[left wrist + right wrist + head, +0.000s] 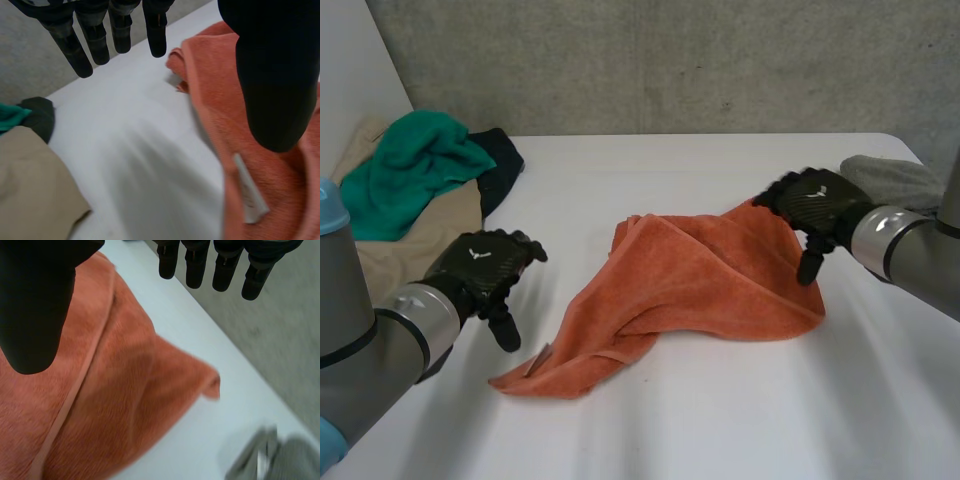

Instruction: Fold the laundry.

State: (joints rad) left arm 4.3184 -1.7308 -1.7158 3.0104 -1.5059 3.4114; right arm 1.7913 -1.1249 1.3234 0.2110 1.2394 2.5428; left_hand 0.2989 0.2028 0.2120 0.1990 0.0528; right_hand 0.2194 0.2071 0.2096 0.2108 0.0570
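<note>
An orange towel [690, 290] lies crumpled in the middle of the white table [720, 420], one corner stretched toward the front left with a white label [250, 195] on it. My left hand [480, 268] hovers just left of that corner, open, fingers straight, holding nothing; its thumb [272, 75] hangs above the towel [265, 150]. My right hand [815, 205] is open over the towel's far right corner, its thumb [35, 300] above the orange cloth [115, 405], its fingers [220, 265] straight and apart from it.
A pile of laundry sits at the back left: a green cloth [405, 170], a beige garment [390, 250] and a dark one [500, 160]. A grey cloth [890, 180] lies at the right edge behind my right arm. A grey wall rises behind the table.
</note>
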